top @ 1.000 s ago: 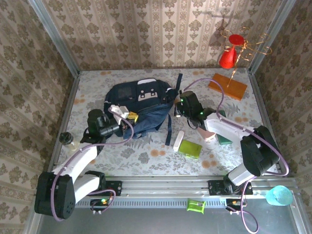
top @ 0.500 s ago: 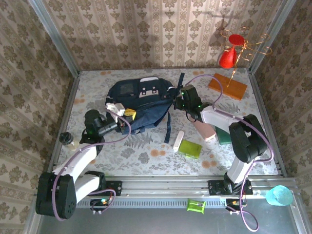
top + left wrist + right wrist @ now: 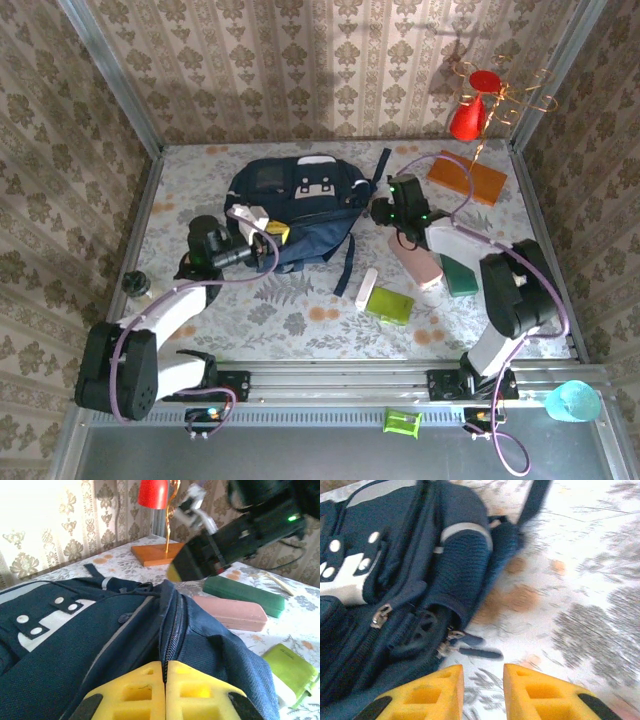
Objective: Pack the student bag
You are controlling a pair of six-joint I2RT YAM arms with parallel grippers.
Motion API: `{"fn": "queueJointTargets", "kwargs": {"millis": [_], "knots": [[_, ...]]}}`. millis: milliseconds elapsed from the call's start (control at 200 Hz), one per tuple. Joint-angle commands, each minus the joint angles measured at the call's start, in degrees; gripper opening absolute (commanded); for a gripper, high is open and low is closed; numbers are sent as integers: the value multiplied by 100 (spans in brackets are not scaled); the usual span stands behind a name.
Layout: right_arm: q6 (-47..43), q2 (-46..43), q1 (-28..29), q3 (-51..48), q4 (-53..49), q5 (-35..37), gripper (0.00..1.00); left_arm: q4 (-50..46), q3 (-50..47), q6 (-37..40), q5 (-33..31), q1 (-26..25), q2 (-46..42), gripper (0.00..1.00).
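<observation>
Fingers of the left gripper (image 3: 165, 692) are pressed together, yellow pad against yellow pad. They are laid on the student bag (image 3: 300, 205) right where its zip (image 3: 170, 625) runs. The bag's cloth is pinched between them. The bag is seen lying flat on the flowery table (image 3: 300, 320), toward the back and a little to the left, with its white patch (image 3: 318, 185) turned up. The left gripper is placed at the bag's near left edge.

The right gripper (image 3: 483, 672) is held just beside the bag's right side, low over the table. Its two yellow fingers are set apart and nothing is held between them. A dark zip pull (image 3: 480, 653) is seen on the table just past the fingertips, not touched.

A pink case (image 3: 415, 265) and a green case (image 3: 460, 275) are laid side by side near the right arm. A lime green book (image 3: 388, 304) is laid nearer the front.
</observation>
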Motion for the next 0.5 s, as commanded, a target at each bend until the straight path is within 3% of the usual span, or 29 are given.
{"fn": "queueJointTargets", "kwargs": {"millis": [0,185,240,330,495], "knots": [[-155,-887,-36,-330,-642,283,35,112,273,28,-659,-100,53,0],[-167,-1983,-19,-905,-1083,255,41,-189,-45,-145,-1082,-474,97,0],[-126,-2154,1,-991,-1043,159,44,-292,-196,-312,-1118,-578,2,14],[-27,-2191,111,-999,-765,-205,50,-536,-426,-659,-1192,-630,-333,25],[-104,-1615,630,-640,-333,-467,54,-1243,-637,-1471,-1798,-615,-1319,60]]}}
